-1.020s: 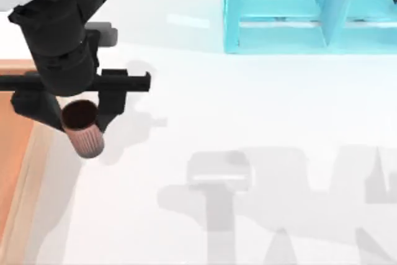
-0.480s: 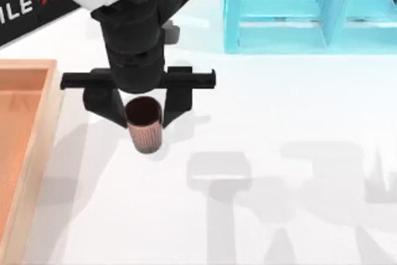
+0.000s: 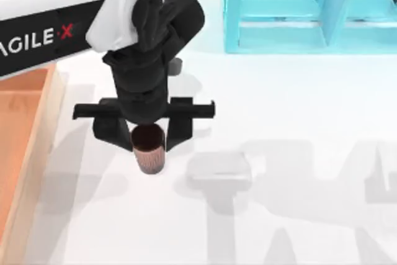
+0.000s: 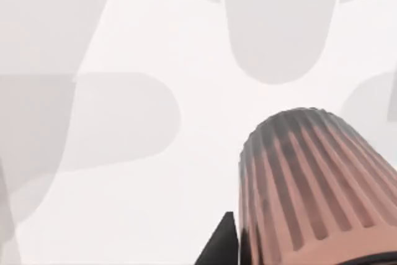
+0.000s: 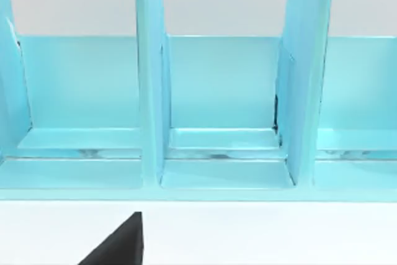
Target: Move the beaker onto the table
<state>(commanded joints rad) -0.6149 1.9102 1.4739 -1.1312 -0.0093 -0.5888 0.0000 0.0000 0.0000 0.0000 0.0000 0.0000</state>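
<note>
The beaker [image 3: 149, 149] is a small reddish-brown ribbed cup with a dark inside. It stands upright between the black fingers of my left gripper [image 3: 147, 138], which is shut on it over the white table [image 3: 298, 110], right of the tray. In the left wrist view the beaker [image 4: 316, 190] hangs above the table [image 4: 124, 172], with shadow patches below it. Whether its base touches the surface I cannot tell. A dark part of my right gripper [image 5: 118, 246] shows at the edge of the right wrist view, facing the shelf.
An orange wooden tray [image 3: 25, 128] lies along the left edge. A turquoise shelf unit [image 3: 310, 10] stands at the back right, and its open compartments [image 5: 223, 91] face the right wrist camera. White table stretches in front and to the right.
My left arm has carried the beaker rightward, from beside the tray's edge out over the white table and slightly toward the front. The grip on it has stayed the same.
</note>
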